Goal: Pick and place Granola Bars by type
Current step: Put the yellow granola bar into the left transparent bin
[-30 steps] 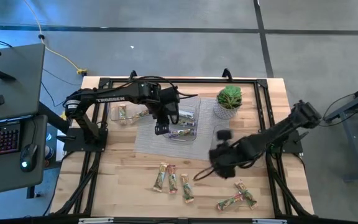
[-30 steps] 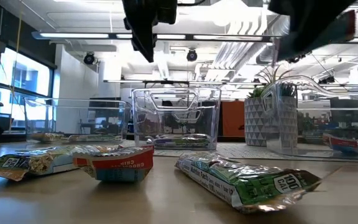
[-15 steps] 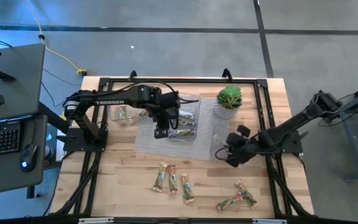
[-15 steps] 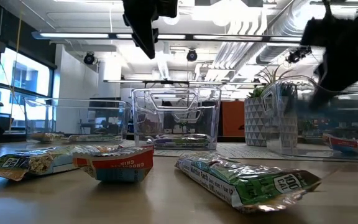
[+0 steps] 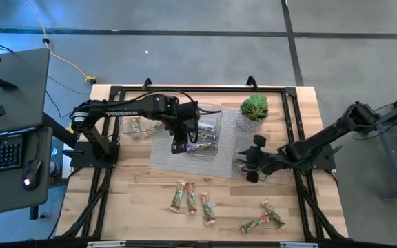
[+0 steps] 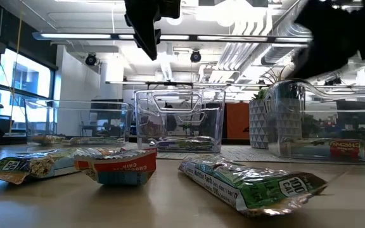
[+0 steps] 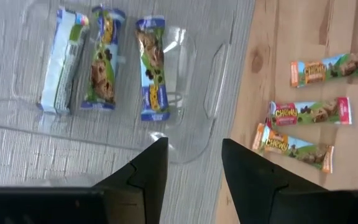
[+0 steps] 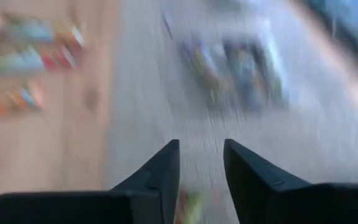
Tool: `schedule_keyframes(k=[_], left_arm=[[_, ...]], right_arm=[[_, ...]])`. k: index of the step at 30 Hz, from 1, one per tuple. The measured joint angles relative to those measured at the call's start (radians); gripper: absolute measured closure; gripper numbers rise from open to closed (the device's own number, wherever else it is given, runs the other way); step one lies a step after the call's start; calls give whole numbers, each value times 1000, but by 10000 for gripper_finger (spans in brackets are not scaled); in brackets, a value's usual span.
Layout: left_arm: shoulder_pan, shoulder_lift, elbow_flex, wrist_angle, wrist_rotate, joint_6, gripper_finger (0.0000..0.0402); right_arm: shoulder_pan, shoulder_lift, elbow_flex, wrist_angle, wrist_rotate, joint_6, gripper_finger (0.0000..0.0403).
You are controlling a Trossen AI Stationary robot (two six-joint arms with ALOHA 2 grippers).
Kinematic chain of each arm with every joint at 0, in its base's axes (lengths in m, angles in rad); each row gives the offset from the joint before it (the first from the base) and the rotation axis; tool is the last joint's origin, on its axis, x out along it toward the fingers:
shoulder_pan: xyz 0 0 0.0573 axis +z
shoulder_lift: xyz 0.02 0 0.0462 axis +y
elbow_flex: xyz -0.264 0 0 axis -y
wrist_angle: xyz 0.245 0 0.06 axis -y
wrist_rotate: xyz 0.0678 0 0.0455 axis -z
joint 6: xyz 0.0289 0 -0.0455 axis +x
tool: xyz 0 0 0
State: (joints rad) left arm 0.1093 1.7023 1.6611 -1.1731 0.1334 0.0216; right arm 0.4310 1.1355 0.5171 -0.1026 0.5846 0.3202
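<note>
High view: the wooden surface [image 5: 136, 200] is seen from above, with a grey mat [image 5: 160, 160] at the centre of the frame. The left gripper [image 5: 178, 145] is held over the near edge of a clear plastic tray [image 5: 216, 117] lying on the mat; its fingers [image 7: 149, 171] are shown apart and empty in the left wrist view. Three blue-wrapped granola bars [image 7: 101, 59] are seen side by side inside that tray. A second clear tray [image 5: 125, 126], at the left of the frame, holds at least two bars.

The right gripper [image 5: 252, 158] is positioned over a third clear tray [image 5: 238, 148], right of centre, just below a small potted plant [image 5: 253, 110]. Its fingers [image 8: 157, 174] are shown apart in the right wrist view, which is blurred; a small yellowish shape is visible between them, but what it is cannot be told.

Loose granola bars are seen on the bare surface in the lower part of the frame: a group of three [image 5: 191, 200] below the centre and a group of two or three [image 5: 262, 218] at lower right. In the low view, the group of three [image 6: 116, 166] lies in the foreground, in front of the trays.
</note>
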Motion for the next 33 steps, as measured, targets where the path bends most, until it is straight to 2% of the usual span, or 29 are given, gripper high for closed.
schedule_keyframes(k=[5,9,14,18,21,25,33], left_arm=[[-6,-37,1,-71,16,-23,254],[-21,-110,1,-110,41,-31,254],[-48,-220,1,-110,20,-37,254],[-53,-289,1,-112,-29,-57,254],[-53,-319,1,-128,-30,-105,254],[-60,-331,1,-180,-17,-158,254],[-112,-333,0,-187,-86,-163,254]], right_arm=[[0,3,178,0,-5,-182,280],[0,60,261,21,-113,-353,273],[0,248,272,247,-312,-452,272],[-4,415,303,347,-397,-457,272],[-6,515,366,348,-419,-461,272],[-6,627,462,312,-524,-519,272],[-6,789,585,145,-674,-691,272]])
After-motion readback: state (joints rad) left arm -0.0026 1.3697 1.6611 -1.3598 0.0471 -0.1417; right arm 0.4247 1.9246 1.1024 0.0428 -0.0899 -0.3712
